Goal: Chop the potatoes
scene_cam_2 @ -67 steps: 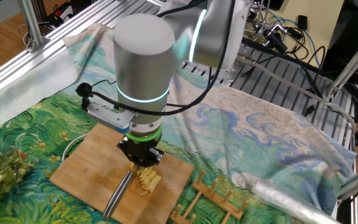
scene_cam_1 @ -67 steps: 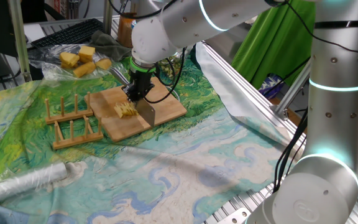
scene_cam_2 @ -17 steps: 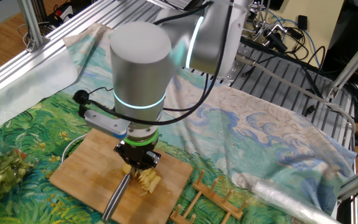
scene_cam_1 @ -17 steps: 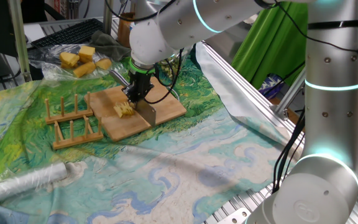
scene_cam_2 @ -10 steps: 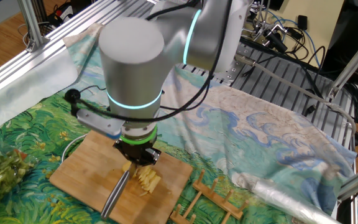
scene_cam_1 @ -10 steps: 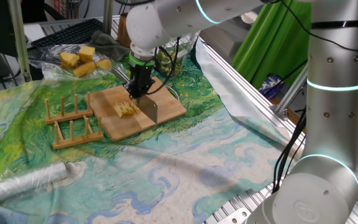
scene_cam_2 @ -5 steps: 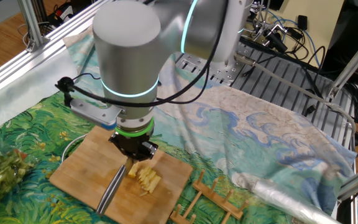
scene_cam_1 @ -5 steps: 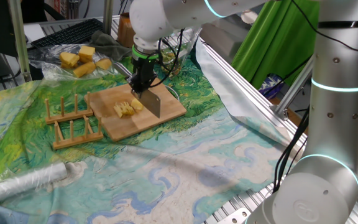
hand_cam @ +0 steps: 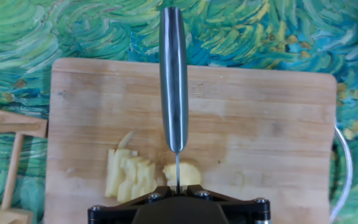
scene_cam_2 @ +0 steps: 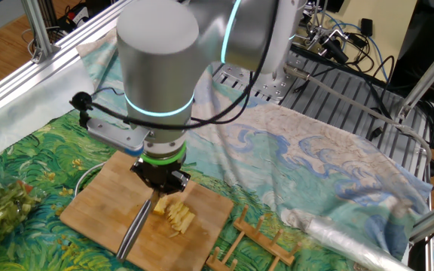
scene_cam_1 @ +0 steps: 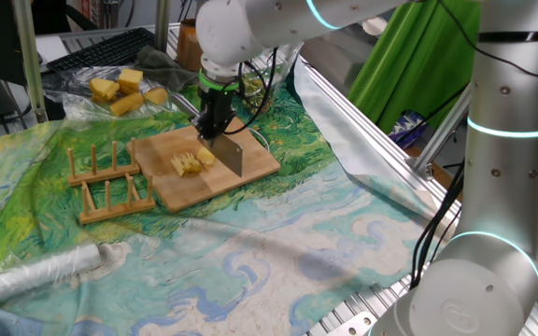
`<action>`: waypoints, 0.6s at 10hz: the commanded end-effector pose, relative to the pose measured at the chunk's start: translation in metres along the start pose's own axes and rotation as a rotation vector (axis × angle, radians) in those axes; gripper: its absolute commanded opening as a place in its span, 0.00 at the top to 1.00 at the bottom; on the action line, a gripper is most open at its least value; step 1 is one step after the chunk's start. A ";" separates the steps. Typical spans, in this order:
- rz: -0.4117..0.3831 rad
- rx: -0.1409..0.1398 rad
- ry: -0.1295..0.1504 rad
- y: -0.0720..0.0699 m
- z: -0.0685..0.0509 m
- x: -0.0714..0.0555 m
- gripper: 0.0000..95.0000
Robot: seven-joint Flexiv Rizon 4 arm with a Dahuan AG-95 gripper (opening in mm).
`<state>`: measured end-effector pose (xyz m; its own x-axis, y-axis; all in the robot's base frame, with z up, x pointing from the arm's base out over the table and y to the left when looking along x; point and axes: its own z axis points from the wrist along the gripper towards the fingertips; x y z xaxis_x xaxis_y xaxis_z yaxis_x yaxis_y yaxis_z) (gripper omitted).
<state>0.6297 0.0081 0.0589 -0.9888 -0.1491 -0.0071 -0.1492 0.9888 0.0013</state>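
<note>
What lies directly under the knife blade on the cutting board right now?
In the hand view the knife, gripped in the gripper, hangs over an uncut potato chunk; cut slices lie beside it on the cutting board. The blade hides whether its edge touches the chunk.

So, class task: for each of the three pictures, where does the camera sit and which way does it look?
One fixed view: beside the table, looking across at the board; arm shows.
The other fixed view: opposite side, high, looking down; arm's wrist covers its upper middle.
Hand view: on the hand, straight down the knife; gripper base shows.
All share the potatoes.
</note>
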 end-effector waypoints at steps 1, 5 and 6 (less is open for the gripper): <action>-0.004 -0.008 -0.023 0.002 0.031 -0.003 1.00; 0.016 -0.009 -0.028 0.008 0.045 0.000 1.00; 0.017 -0.010 -0.031 0.008 0.044 0.000 1.00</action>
<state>0.6271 0.0164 0.0314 -0.9915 -0.1271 -0.0281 -0.1274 0.9918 0.0096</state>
